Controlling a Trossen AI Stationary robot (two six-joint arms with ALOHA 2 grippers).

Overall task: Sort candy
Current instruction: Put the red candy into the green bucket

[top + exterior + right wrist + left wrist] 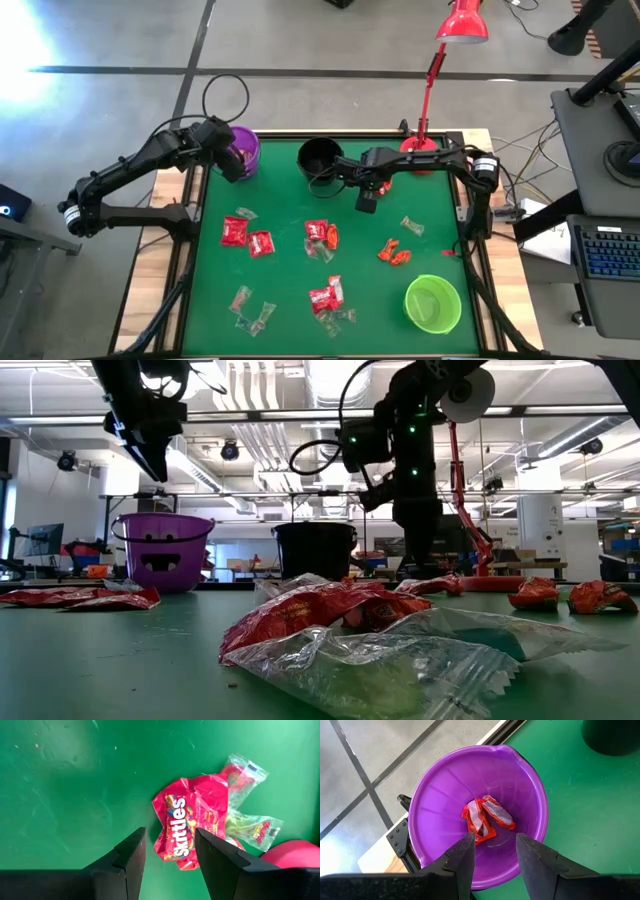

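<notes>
Candy lies scattered on the green mat (290, 270): red packets (247, 238), a red and clear cluster (320, 238), orange pieces (394, 253) and clear wrappers (250, 310). My left gripper (494, 840) hangs open above the purple bowl (440, 805), which has two red candies (487, 817) on its bottom. My right gripper (169, 837) stands open, pointing down, near the black bowl (320, 158). It hangs over a red Skittles packet (192, 820) that lies flat on the mat beside clear wrappers (252, 827). Neither gripper touches anything.
A green bowl (432, 303) stands at the mat's near right. A red lamp (430, 95) rises from the far right corner. Bare mat lies left of the Skittles packet (75, 795). In the low view, candy (340, 620) lies close in front.
</notes>
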